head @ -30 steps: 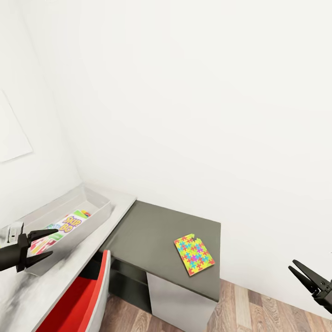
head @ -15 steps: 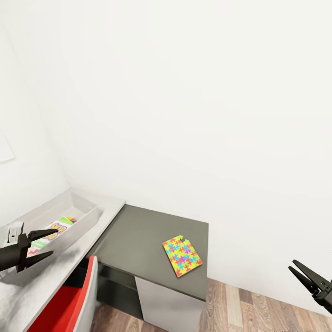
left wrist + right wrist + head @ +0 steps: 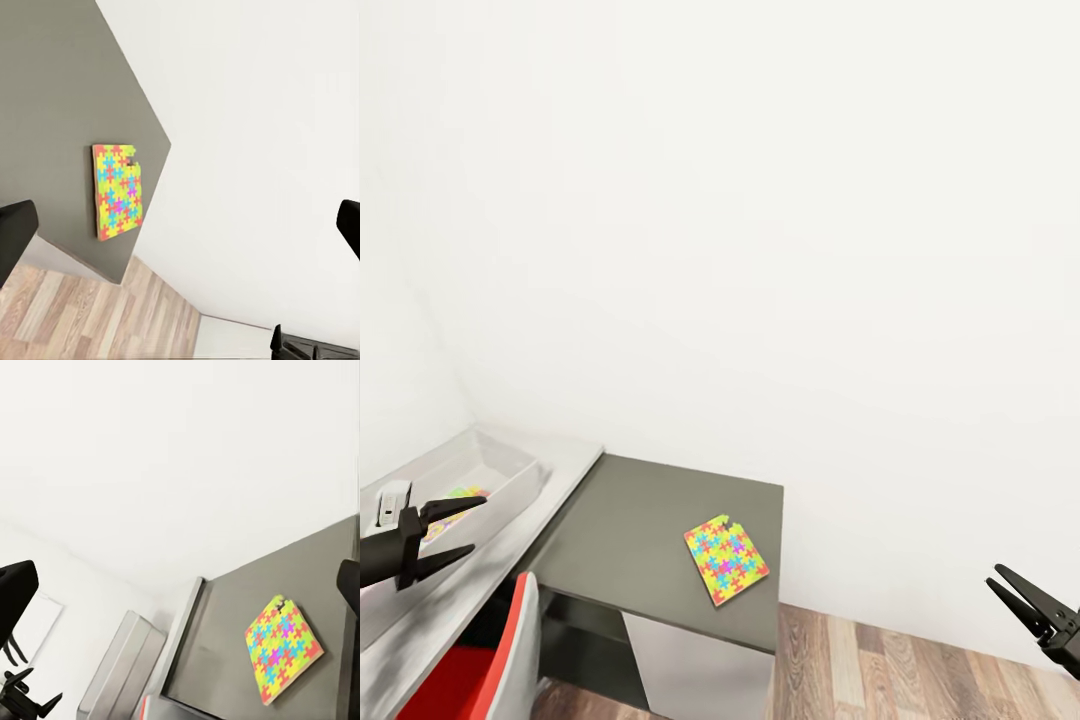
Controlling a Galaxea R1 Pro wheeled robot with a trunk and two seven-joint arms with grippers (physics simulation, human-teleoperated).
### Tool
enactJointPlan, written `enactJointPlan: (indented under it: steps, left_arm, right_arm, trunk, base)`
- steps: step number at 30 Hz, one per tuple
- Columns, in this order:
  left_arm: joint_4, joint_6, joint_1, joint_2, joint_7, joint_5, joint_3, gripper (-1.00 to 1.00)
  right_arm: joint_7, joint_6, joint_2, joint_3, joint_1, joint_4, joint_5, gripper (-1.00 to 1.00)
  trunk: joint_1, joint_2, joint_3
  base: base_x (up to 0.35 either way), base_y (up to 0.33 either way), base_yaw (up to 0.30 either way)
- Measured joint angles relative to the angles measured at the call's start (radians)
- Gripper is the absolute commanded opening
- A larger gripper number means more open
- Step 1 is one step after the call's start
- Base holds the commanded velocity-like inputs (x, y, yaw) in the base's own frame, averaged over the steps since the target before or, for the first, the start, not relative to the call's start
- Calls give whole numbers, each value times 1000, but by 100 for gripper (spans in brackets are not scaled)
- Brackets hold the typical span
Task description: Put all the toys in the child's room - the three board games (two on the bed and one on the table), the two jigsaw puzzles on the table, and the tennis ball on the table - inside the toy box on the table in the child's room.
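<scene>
From the head camera, the robot stands before the corner of the counter (image 3: 650, 520), whose dark lower section carries one jigsaw puzzle (image 3: 725, 559) lying flat near its front right edge. At far left, on the pale upper top, sits the toy box (image 3: 510, 465), with a bit of colourful print visible inside it. The left pincer (image 3: 450, 530) hangs in the air just in front of that box, jaws spread and empty. The right pincer (image 3: 1025, 600) hovers low at the right over the wood floor (image 3: 920, 680), well apart from the puzzle, likewise spread and holding nothing. A red chair (image 3: 470, 680) stands under the counter at lower left.

The left wrist camera looks across the dark top at the puzzle (image 3: 116, 191), with both finger ends set wide at the frame sides.

The right wrist camera shows the puzzle (image 3: 283, 649) on the dark surface and the toy box (image 3: 124, 664) farther left; its fingers also stand wide.

The step in hand appears to be lining up on this puzzle. Next, one arm would need to reach down, pinch the thin board at an edge, likely where it nears the counter's rim, and carry it left into the box.
</scene>
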Motion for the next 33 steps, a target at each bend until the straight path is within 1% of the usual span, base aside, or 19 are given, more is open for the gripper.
enactJointPlan:
  steps: [14,33]
  left_arm:
    - [1,0,0,0,0,0,-1,100]
    - [1,0,0,0,0,0,-1,100]
  right_arm:
    - [0,1,-2,0,-3,3,-1,100]
    - [-10,-1,5,-1,-3,-7,-2,100]
  trunk:
    - [0,0,20]
    - [0,0,22]
  base:
    - [0,-1,-156]
    - [0,0,-10]
